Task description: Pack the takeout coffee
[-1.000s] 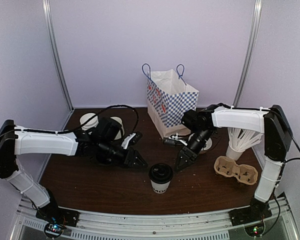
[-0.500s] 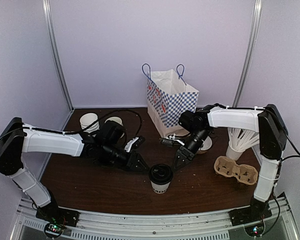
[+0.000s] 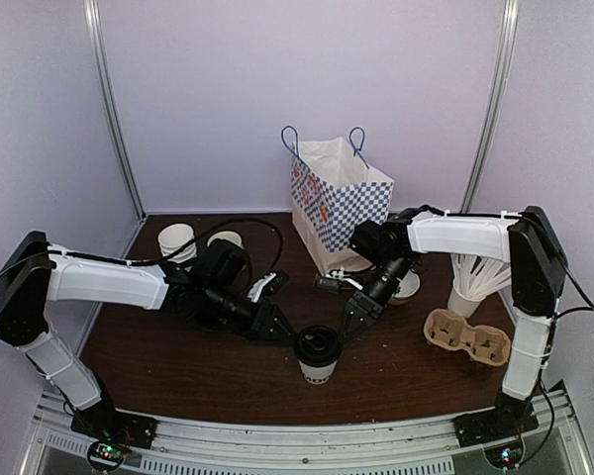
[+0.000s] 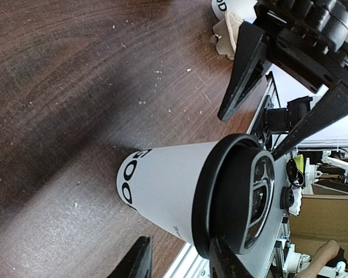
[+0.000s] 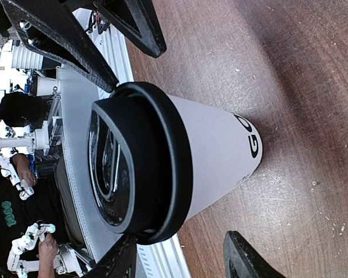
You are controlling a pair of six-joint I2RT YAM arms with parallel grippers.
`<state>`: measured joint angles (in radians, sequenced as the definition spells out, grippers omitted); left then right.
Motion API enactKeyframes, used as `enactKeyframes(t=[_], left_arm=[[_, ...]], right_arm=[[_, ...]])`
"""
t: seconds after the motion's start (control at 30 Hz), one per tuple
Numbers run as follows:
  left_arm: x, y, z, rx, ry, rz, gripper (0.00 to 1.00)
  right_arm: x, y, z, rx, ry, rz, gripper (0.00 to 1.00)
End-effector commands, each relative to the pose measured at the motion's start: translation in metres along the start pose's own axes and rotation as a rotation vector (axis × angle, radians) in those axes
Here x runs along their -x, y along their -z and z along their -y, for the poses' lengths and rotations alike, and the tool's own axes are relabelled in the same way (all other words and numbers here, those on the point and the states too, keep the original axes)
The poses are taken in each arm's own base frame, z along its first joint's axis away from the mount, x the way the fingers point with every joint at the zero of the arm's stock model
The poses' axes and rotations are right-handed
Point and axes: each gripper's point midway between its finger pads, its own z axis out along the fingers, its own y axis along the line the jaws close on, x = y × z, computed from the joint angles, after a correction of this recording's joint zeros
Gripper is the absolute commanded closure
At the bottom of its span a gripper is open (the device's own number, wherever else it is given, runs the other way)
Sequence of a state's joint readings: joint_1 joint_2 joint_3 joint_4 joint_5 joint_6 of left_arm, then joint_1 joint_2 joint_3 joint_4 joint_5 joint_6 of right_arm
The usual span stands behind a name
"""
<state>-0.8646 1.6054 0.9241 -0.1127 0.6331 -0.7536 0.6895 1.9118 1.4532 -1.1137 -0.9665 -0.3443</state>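
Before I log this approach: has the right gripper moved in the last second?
Yes. The right gripper shifted left, away from the cardboard carrier, toward the takeout coffee.

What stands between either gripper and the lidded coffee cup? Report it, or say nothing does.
Nothing visible does. The left gripper and right gripper, both open, flank the cup, with only bare table between. The checkered bag stands behind, away from both approaches.

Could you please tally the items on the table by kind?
Lidded takeout coffee: 1
Open white paper cups: 2
Checked paper bag: 1
Cardboard cup carrier: 1
Cup of white sticks: 1
Total: 6, leaving out a half-hidden white item near the bag.
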Motion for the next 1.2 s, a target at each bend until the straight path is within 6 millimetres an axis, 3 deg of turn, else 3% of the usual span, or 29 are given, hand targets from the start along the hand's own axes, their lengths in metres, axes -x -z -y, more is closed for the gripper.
enactKeyframes(t=[0.0,0.27,0.57,0.73,1.03,1.17], left_arm=[[0.014,0.008,0.018,-0.047,-0.053,0.046,0.63],[0.006,-0.001,0.015,-0.047,-0.047,0.005,0.63],[0.000,-0.011,-0.002,0.015,-0.009,-0.034,0.63],[-0.007,-0.016,-0.009,0.042,-0.001,-0.064,0.64],[-0.018,-0.019,-0.019,0.084,0.016,-0.101,0.69],[-0.024,-0.019,-0.028,0.118,0.020,-0.117,0.71]], right_arm=[[0.002,0.000,-0.003,0.009,0.010,-0.006,0.45],[0.002,-0.001,-0.001,0.003,0.008,-0.012,0.45],[-0.006,-0.006,0.006,-0.022,-0.003,-0.044,0.43],[-0.017,-0.017,0.020,-0.073,-0.023,-0.097,0.43],[-0.040,-0.038,0.065,-0.220,-0.106,-0.237,0.43],[-0.040,-0.039,0.070,-0.244,-0.108,-0.250,0.44]])
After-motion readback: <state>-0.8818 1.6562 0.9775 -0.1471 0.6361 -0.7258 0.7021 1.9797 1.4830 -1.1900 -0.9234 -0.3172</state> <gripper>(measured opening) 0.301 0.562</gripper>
